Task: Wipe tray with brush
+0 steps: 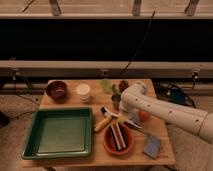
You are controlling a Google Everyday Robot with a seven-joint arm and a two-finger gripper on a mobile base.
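Note:
The green tray (61, 134) lies on the left half of the wooden table, nothing in it. The brush (111, 114) rests flat on the table just right of the tray, its dark head toward the tray and its pale handle running right under my arm. My gripper (122, 115) hangs at the end of the white arm, low over the brush's handle. It looks open and holds nothing that I can see. The arm hides part of the handle.
A yellow stubby object (102, 124) lies beside the brush. An orange bowl (119, 140) with items stands in front, a blue sponge (152, 146) to its right. A dark red bowl (56, 90), white cup and grey cup crowd the back; an orange ball lies mid-table on the right.

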